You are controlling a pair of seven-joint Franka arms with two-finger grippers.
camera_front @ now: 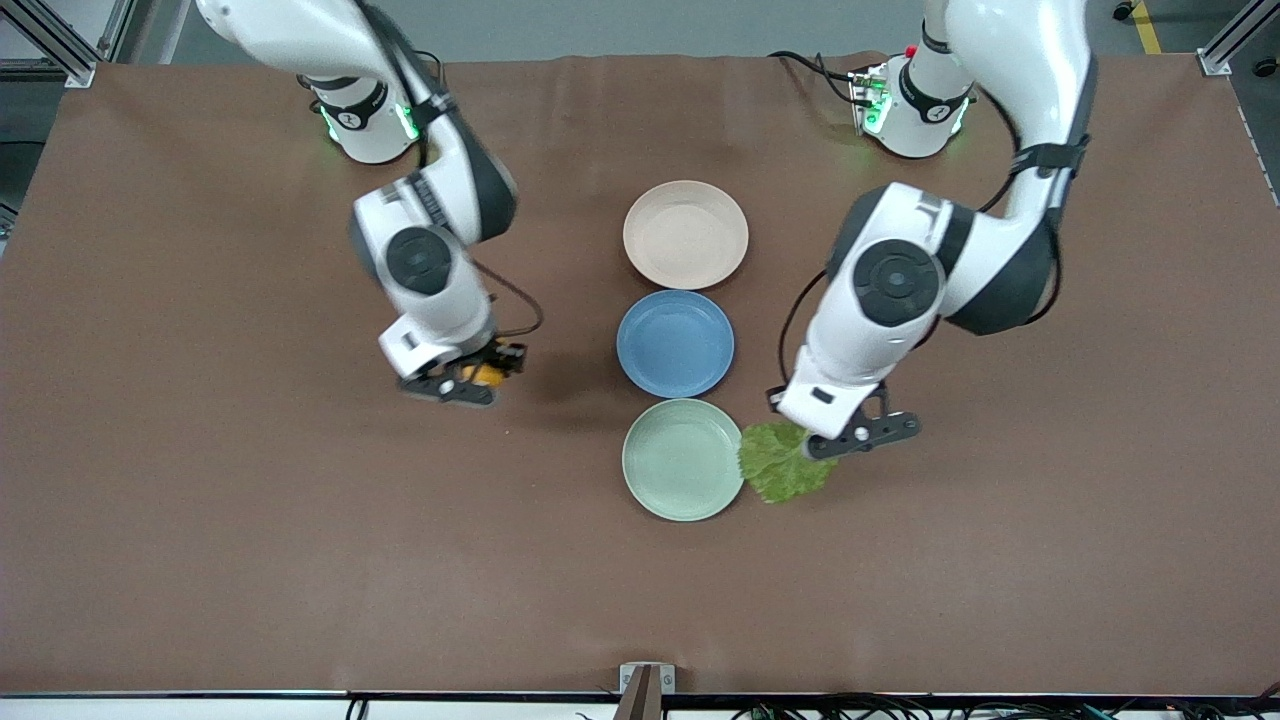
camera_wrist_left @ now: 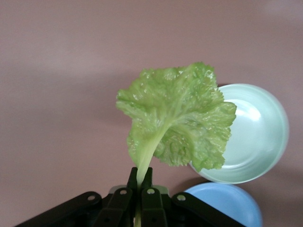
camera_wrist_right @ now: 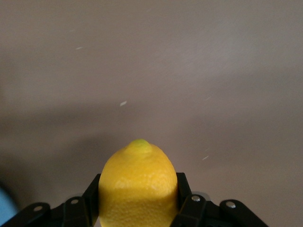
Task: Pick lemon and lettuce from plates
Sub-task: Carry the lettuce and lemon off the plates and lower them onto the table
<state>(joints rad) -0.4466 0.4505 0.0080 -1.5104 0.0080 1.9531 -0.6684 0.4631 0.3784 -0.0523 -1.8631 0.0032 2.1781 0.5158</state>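
My left gripper (camera_front: 812, 440) is shut on the pale rib of the green lettuce (camera_front: 783, 462) and holds the leaf over bare table beside the pale green plate (camera_front: 683, 459). In the left wrist view the lettuce (camera_wrist_left: 177, 120) fans out from the gripper (camera_wrist_left: 141, 176), partly over the green plate (camera_wrist_left: 255, 137). My right gripper (camera_front: 478, 380) is shut on the yellow lemon (camera_front: 486, 374) over bare table toward the right arm's end. The right wrist view shows the lemon (camera_wrist_right: 138, 184) between the gripper's (camera_wrist_right: 138, 191) fingers. The beige-pink plate (camera_front: 685, 233) holds nothing.
A blue plate (camera_front: 675, 342) lies between the beige-pink and green plates, in a row down the table's middle; its rim shows in the left wrist view (camera_wrist_left: 227, 203). The brown table (camera_front: 250, 520) spreads wide around them.
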